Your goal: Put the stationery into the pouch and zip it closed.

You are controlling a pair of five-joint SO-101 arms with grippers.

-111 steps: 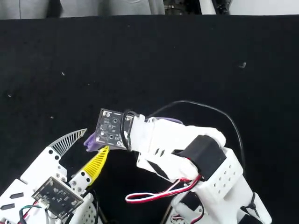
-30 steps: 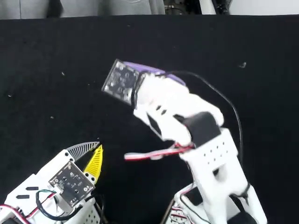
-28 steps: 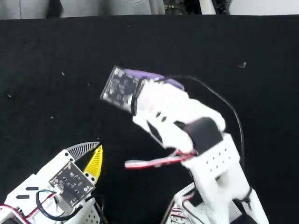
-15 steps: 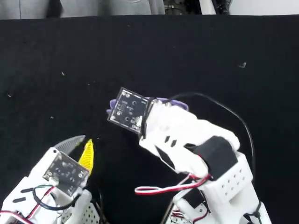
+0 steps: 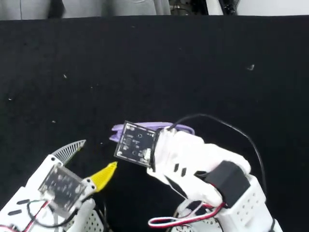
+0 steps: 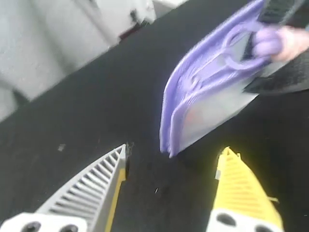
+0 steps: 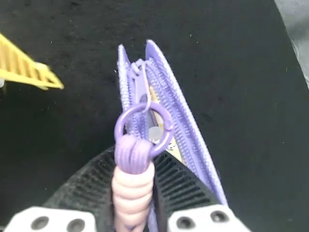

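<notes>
Here, black tabletop (image 5: 203,58) lies under the pouch (image 5: 166,126).

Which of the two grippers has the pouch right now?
The right gripper, the one with black fingers: it is shut on the purple pouch. The left gripper, with yellow and grey fingers, stands open and empty near it.

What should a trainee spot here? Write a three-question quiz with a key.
1. True or false: the left claw is shut on the flat purple zip pouch.
2. Which holds the pouch? A. left claw B. right claw C. neither
3. What colours are the left claw's two fingers?
Key: 1 false, it is open; 2 B; 3 yellow and grey.
</notes>
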